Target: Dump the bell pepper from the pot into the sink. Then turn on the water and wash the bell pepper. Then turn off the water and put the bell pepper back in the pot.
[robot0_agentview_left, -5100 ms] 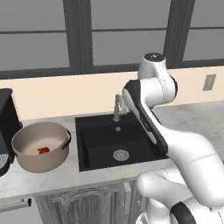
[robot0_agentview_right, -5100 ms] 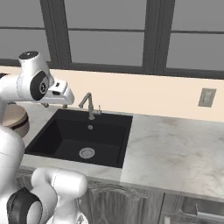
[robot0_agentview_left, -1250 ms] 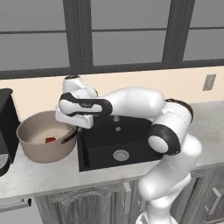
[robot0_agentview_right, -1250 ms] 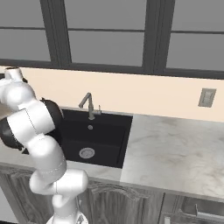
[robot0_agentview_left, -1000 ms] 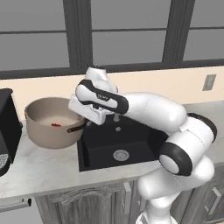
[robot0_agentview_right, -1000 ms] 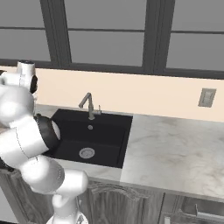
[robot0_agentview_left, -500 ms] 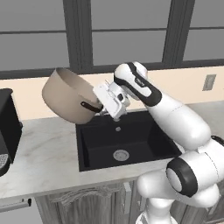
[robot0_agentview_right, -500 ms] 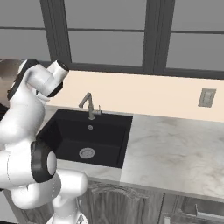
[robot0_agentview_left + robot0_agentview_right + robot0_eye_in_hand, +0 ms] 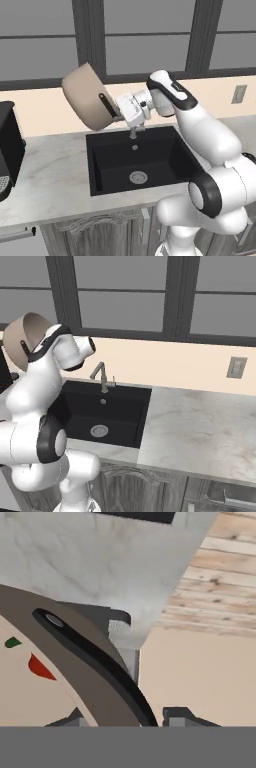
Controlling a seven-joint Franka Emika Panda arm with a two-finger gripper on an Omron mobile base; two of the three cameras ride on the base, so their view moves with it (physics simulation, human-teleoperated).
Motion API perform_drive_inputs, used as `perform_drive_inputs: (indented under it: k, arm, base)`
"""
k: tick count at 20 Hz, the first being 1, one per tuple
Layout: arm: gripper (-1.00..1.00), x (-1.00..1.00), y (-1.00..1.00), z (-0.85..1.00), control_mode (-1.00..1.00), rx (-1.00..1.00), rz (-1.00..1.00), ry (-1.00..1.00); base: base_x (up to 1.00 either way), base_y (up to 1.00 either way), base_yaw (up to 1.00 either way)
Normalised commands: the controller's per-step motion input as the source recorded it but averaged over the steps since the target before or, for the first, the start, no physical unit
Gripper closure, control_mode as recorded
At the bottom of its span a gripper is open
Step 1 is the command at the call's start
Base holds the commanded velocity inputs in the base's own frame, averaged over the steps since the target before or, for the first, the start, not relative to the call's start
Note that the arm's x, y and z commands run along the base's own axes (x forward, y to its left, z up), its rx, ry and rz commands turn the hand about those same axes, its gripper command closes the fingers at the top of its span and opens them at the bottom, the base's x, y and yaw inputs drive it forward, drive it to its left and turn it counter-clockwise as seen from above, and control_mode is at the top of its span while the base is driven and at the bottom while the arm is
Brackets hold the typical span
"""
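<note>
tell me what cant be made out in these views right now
- Bell pepper: hand view shows a red sliver, the rest cut off by the edge; the pot wall hides it in both base views.
- Gripper fingertips: hidden behind the pot's handle.
- Sink: near side blocked by the arm in the right base view.

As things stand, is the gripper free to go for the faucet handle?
Probably not: the gripper is shut on the pot by its dark side handle, holding it tilted above the sink, beside the faucet.

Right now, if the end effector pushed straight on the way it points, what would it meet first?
The pot: the end effector is shut on its dark side handle, so the pot wall lies directly ahead. Beyond it, probably the counter, though depth is unclear.
</note>
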Motion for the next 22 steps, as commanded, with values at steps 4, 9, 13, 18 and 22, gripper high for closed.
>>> perform_drive_inputs:
  k: [4,9,13,18,22]
  arm:
    - [1.0,0.79,0.0,0.0,-1.0,0.17,-0.11,0.34]
    - [1.0,0.13,0.0,0.49,-1.0,0.13,-0.06,0.11]
    - [1.0,0.0,0.0,0.65,-1.0,0.12,-0.06,0.05]
    - [1.0,0.14,0.0,0.32,-1.0,0.09,-0.1,0.16]
    - [1.0,0.59,-0.02,0.0,-1.0,0.06,-0.12,0.27]
  base:
    - [0.0,0.0,0.0]
    - [0.0,0.0,0.0]
    - [0.0,0.0,0.0]
    - [0.0,0.0,0.0]
    - [0.0,0.0,0.0]
